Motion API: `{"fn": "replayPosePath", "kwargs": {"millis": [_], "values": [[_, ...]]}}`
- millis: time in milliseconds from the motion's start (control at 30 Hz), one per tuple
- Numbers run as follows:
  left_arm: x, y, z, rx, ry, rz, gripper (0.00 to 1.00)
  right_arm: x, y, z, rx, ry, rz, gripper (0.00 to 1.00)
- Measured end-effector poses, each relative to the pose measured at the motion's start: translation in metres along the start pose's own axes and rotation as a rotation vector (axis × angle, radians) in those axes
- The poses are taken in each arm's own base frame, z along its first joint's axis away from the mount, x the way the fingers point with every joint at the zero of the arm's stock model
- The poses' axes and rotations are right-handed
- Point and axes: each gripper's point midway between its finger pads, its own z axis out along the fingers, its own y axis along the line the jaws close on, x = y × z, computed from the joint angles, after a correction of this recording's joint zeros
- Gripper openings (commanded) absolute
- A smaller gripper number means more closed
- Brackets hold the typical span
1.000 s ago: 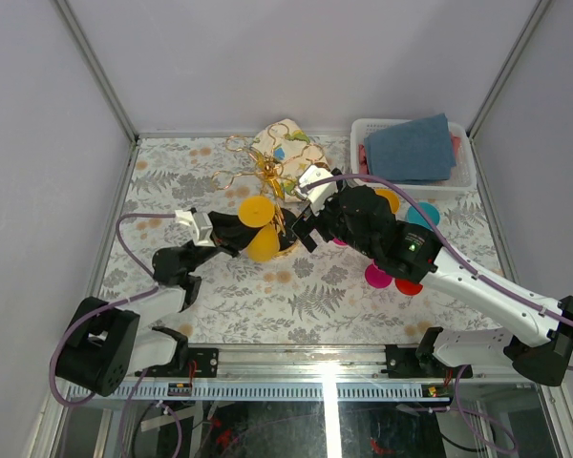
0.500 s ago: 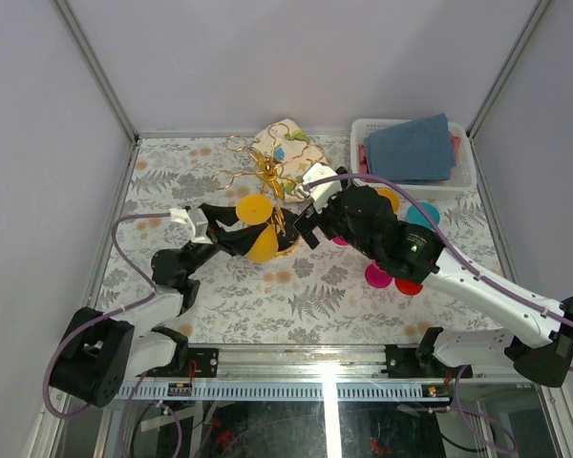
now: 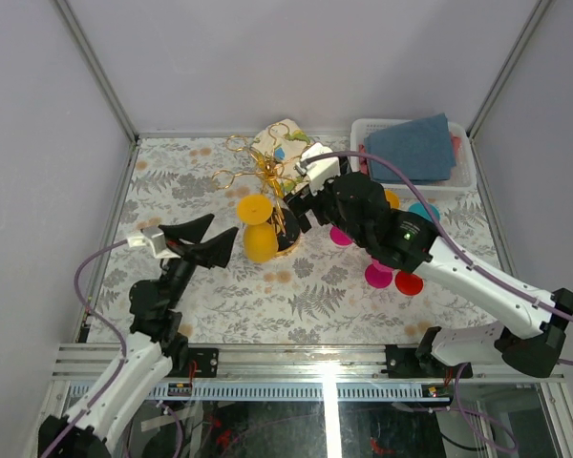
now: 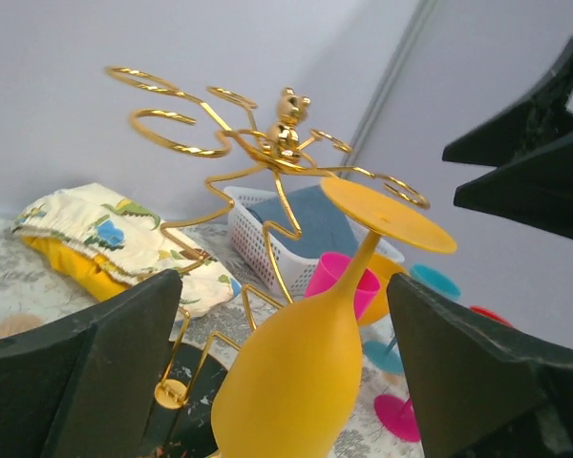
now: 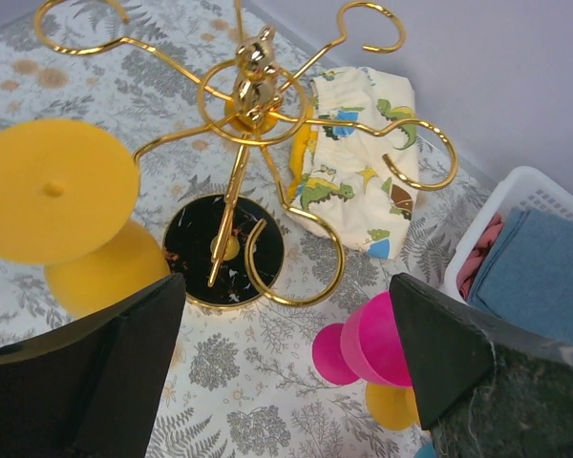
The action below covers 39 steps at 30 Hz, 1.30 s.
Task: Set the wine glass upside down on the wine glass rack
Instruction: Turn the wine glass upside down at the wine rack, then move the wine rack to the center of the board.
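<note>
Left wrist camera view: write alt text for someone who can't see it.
A yellow plastic wine glass sits upside down and tilted, foot uppermost, by a gold wire wine glass rack, framed by the open black left gripper. Behind lie a dinosaur-print cloth, a white basket and a pink glass.

In the left wrist view, the yellow wine glass (image 4: pixel 306 382) loses its rim past the 6 o'clock edge and hides part of the rack's black base (image 4: pixel 199 420). The right wrist view cuts off the white basket (image 5: pixel 516 196) at 3 o'clock.

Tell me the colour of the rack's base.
The base is black, gold-rimmed; the right wrist view shows it best.
</note>
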Motion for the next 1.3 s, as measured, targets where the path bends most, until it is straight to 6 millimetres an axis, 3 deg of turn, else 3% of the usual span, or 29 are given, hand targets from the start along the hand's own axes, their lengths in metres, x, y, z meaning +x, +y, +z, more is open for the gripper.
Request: {"fn": "replayPosePath", "kwargs": {"millis": [100, 367, 533, 700, 933, 1100, 1300], "values": [[-0.009, 0.011, -0.008, -0.101, -0.018, -0.036, 1.0, -0.004, -0.006, 0.005, 0.05, 0.002, 0.025, 0.95], [-0.031, 0.046, -0.015, -0.438, 0.018, -0.144, 1.0, -0.007, -0.014, 0.01, 0.111, 0.027, 0.079, 0.91], [-0.039, 0.056, -0.009, -0.559, 0.1, -0.131, 1.0, -0.039, -0.011, 0.02, 0.1, -0.018, 0.121, 0.85], [-0.028, 0.066, -0.009, -0.634, 0.196, -0.113, 1.0, -0.059, -0.009, 0.047, 0.101, -0.035, 0.164, 0.83], [-0.017, 0.07, -0.022, -0.669, 0.251, -0.108, 1.0, -0.045, -0.009, 0.099, 0.088, 0.021, 0.228, 0.81], [-0.026, 0.066, -0.023, -0.655, 0.22, -0.103, 1.0, -0.034, 0.007, 0.124, 0.045, 0.057, 0.237, 0.69], [-0.03, 0.065, -0.025, -0.654, 0.209, -0.099, 1.0, -0.022, 0.016, 0.134, 0.023, 0.087, 0.242, 0.49]]}}
